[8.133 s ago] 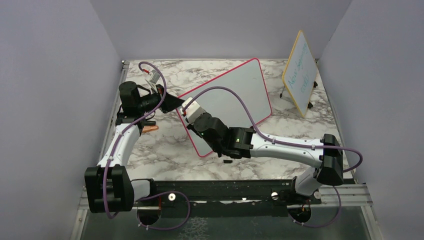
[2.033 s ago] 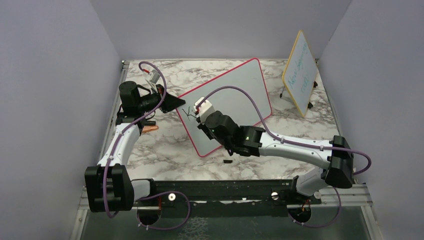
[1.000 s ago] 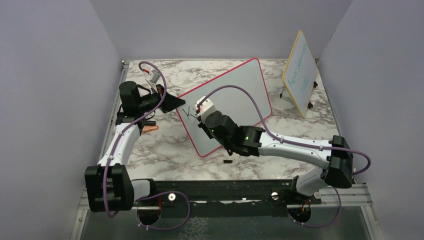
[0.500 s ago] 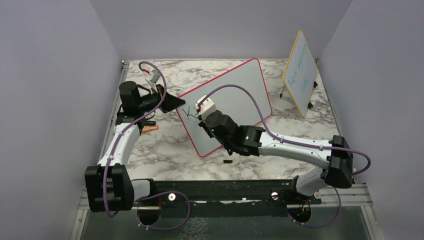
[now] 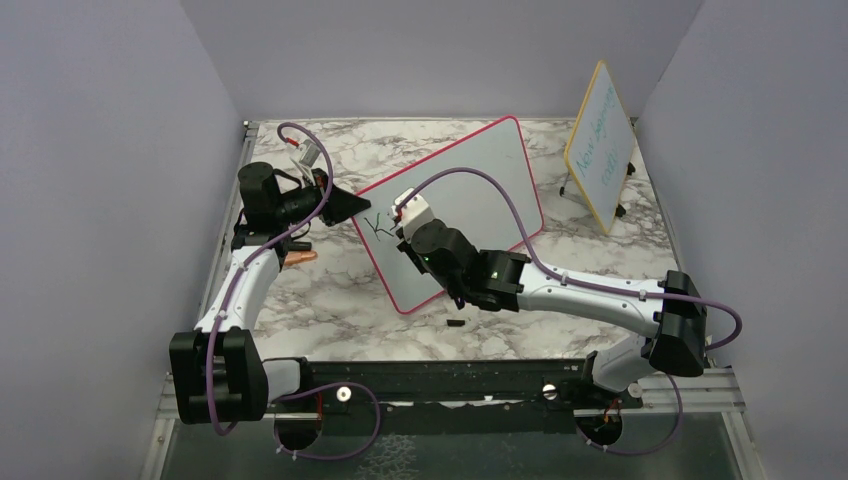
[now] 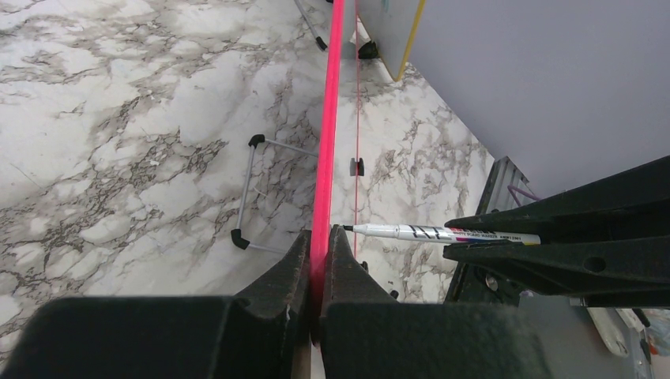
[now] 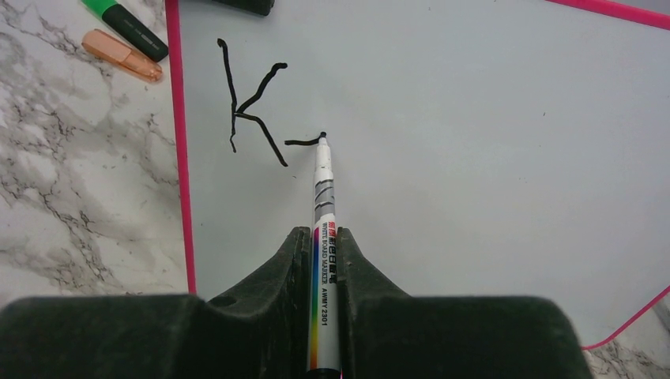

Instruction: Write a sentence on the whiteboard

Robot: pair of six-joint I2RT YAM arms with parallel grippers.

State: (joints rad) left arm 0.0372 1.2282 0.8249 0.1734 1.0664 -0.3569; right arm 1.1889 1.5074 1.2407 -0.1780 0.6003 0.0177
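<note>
Sentence (image 7: 230,95) is barely getting going: right gripper (image 7: 320,237), clamped on the marker (image 7: 323,189), is starting the second letter on the whiteboard (image 7: 474,118), which is standing mid-table (image 5: 340,300) with left gripper (image 6: 319,245) pinching its frame; a small curve probably follows.

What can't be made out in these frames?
- Top view: the writing on the yellow board is too small to read.
- Top view: the marker tip is hidden under the right gripper.
- Top view: the black bit is too small to identify.
- Left wrist: the whiteboard is seen edge-on, so its writing face is hidden.
- Right wrist: the green pen is cut off by the top edge.
</note>
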